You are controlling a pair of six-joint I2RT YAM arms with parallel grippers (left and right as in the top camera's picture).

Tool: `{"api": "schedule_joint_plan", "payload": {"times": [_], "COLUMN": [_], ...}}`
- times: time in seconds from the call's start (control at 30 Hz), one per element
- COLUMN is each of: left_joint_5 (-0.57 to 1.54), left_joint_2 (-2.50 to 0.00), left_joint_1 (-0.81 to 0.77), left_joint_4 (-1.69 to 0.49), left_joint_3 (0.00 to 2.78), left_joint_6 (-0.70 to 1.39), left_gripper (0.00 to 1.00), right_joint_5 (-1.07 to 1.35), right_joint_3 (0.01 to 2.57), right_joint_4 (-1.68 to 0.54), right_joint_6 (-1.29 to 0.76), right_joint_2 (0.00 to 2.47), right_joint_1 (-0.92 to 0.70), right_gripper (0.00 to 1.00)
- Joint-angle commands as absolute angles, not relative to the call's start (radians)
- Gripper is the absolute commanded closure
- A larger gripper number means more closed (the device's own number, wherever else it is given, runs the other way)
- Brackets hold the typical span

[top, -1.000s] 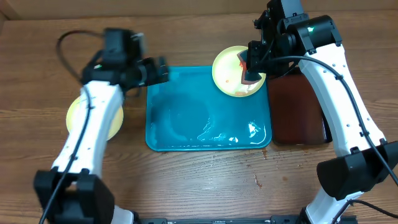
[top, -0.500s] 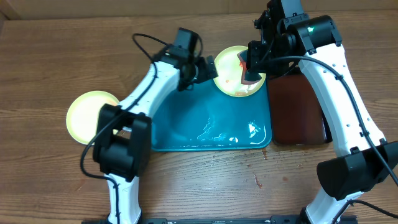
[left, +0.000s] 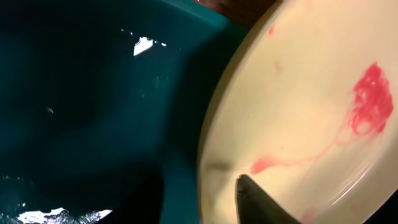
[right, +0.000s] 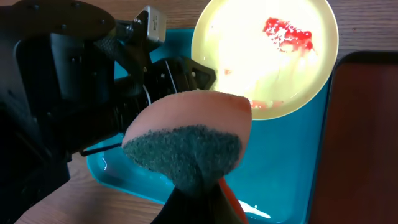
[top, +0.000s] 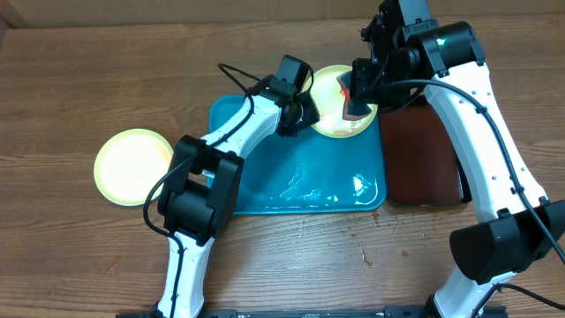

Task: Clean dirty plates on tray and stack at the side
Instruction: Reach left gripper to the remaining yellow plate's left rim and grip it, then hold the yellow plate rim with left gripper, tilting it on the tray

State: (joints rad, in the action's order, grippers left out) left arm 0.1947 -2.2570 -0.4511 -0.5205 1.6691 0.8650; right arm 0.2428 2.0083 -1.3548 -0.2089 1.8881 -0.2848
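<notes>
At the far right corner of the large teal-blue rectangular plastic tray (top: 265, 181), the left hand (top: 305, 115) is closing on the rim of a round yellow-green plate (top: 328, 125) smeared with red sauce, while the right hand (top: 357, 102) clenches a peach-and-green sponge (right: 186, 134) over it.

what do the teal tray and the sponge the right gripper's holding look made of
The teal tray looks like hard plastic with a glossy finish: bright glare spots sit on its smooth surface. The sponge looks like soft peach foam, matte, with a dark green fibrous scouring face, probably synthetic.
</notes>
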Motion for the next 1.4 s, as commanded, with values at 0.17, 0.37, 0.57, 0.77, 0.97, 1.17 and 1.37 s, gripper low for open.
{"api": "schedule_joint_plan", "payload": {"times": [0.17,0.37,0.57,0.77,0.97,1.17,1.37], "left_joint_5": [0.146,0.12,0.028,-0.053,-0.115,-0.076,-0.104], "left_joint_2": [-2.315,-2.295,-2.204,-2.12,-2.122,-2.122,-2.11], "left_joint_1": [-0.447,-0.406,-0.329,-0.282,-0.281,-0.281,-0.246], "left_joint_4": [-0.527,-0.58,-0.76,-0.979,-1.036,-1.002,-1.088], "left_joint_3": [1.672,1.675,1.695,1.697,1.697,1.697,1.697], "left_joint_6": [0.87,0.823,0.57,0.131,-0.008,0.053,0.381], "left_gripper": [0.96,0.96,0.96,0.96,0.91,0.0,0.0], "right_joint_5": [0.236,0.236,0.236,0.236,0.236,0.236,0.236], "right_joint_3": [2.016,2.016,2.016,2.016,2.016,2.016,2.016], "right_joint_4": [-1.35,-1.35,-1.349,-1.349,-1.349,-1.36,-1.365], "right_joint_6": [-0.208,-0.208,-0.208,-0.208,-0.208,-0.208,-0.208], "right_joint_2": [1.885,1.885,1.885,1.885,1.886,1.886,1.886], "right_joint_1": [-0.286,-0.286,-0.286,-0.286,-0.286,-0.286,-0.286], "right_gripper": [0.96,0.96,0.96,0.96,0.96,0.96,0.96]}}
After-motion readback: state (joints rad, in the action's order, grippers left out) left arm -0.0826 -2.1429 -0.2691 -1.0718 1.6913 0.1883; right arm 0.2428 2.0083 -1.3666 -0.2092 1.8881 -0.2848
